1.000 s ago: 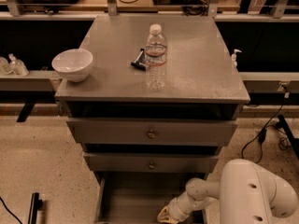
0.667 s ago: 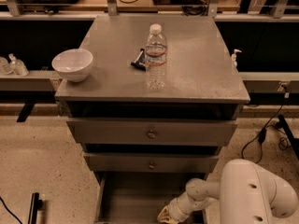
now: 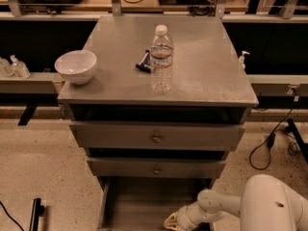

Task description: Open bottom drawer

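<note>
The grey cabinet (image 3: 159,88) has three drawer tiers. The top drawer front (image 3: 156,137) and the middle drawer front (image 3: 156,169) each carry a small round knob and stand slightly out. The bottom drawer (image 3: 142,201) is pulled out toward me. Its open grey inside shows, and its front and knob are below the picture's lower edge. My gripper (image 3: 174,222) is at the lower edge, over the near right part of the open bottom drawer. The white arm (image 3: 269,208) reaches in from the lower right.
On the cabinet top stand a white bowl (image 3: 76,66) at the left, a clear water bottle (image 3: 161,59) in the middle and a small dark object (image 3: 143,61) beside it. A cable (image 3: 269,143) lies on the floor at right. A black bar (image 3: 34,214) lies at lower left.
</note>
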